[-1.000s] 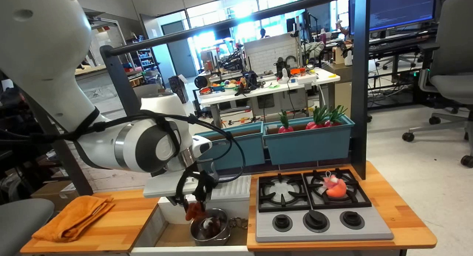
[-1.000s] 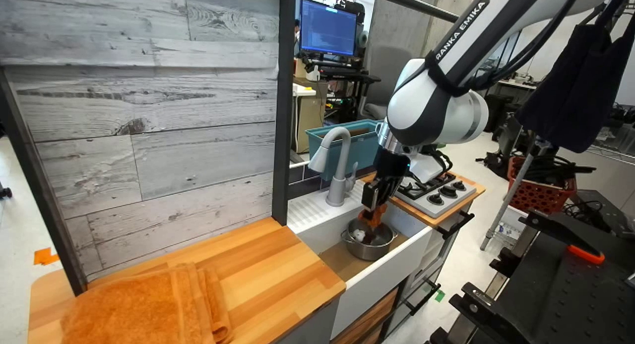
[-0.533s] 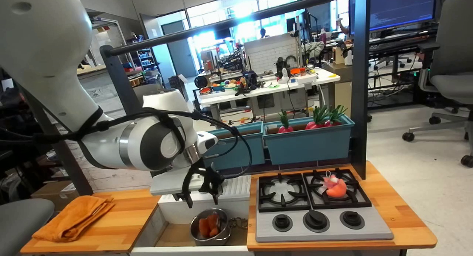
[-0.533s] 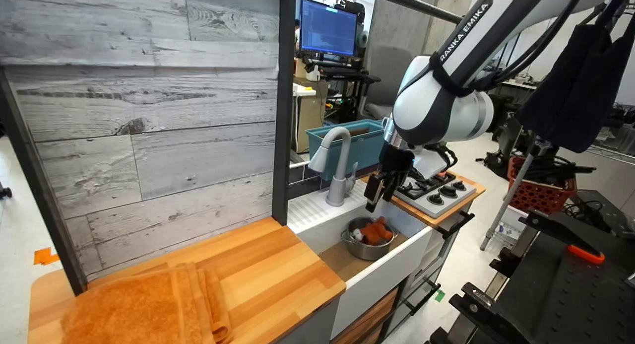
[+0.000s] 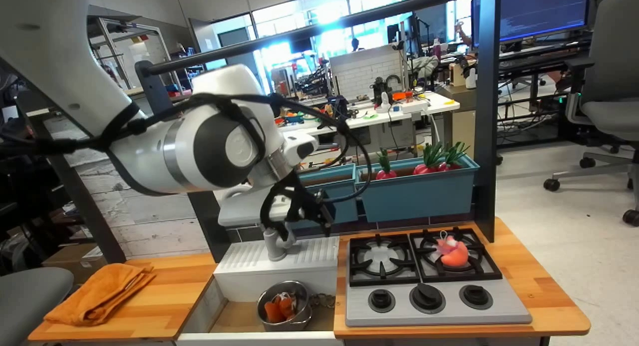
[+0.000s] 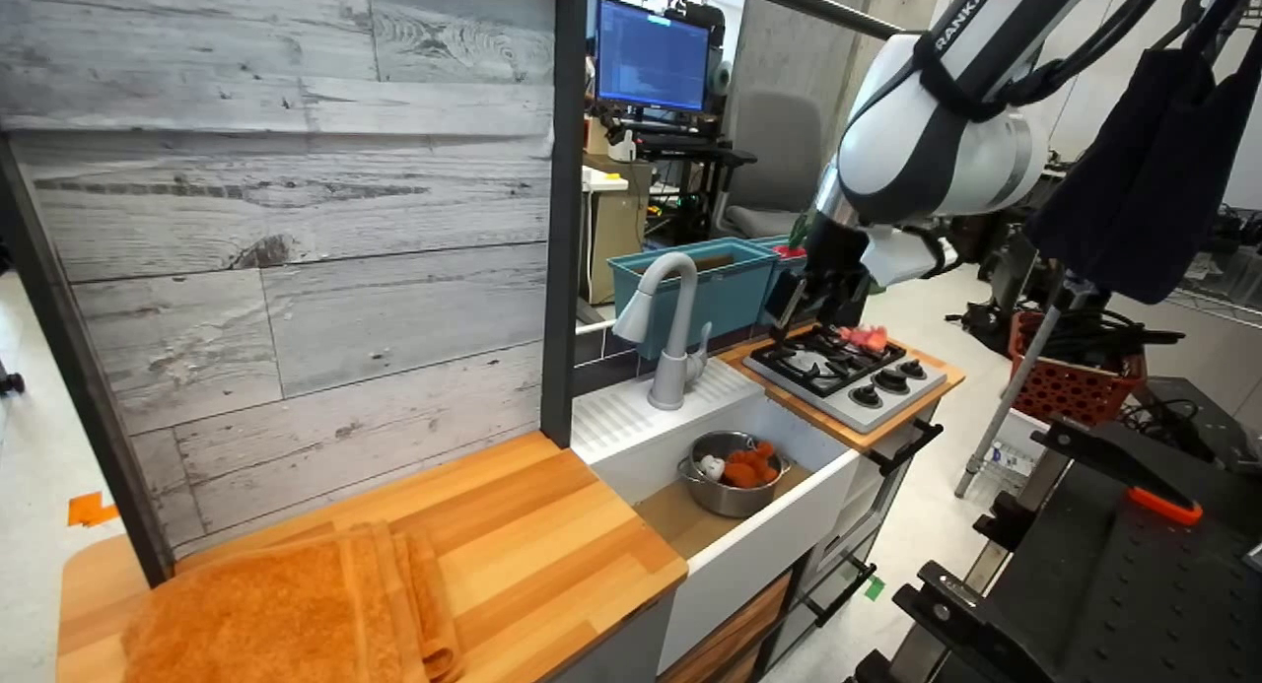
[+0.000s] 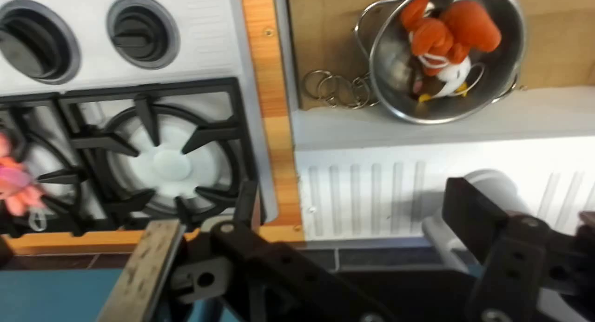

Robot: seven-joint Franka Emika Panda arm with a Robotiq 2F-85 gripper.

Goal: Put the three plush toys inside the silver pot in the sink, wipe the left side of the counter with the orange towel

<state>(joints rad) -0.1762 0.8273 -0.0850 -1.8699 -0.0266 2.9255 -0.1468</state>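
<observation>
The black two-fingered hand (image 7: 351, 201) stands with its fingers spread and nothing between them. Fetching the last toy is probably the step now: the pink-orange plush toy (image 5: 454, 256) lies on the black metal burner grate (image 5: 464, 277) farther from the white rectangular sink (image 6: 759, 555). Centre over its rounded body, come straight down and close gently — low enough to bite cloth, yet clear of the bars. Lift high before crossing to the shiny round metal pot (image 6: 725, 501) in the sink; the red-orange plush toy (image 7: 444, 38) and white-and-brown plush toy (image 7: 452, 75) already sit inside, so release low — a drop might roll off. The folded orange towel (image 5: 100, 293) lies on the light-brown wooden bench (image 5: 167, 301).
</observation>
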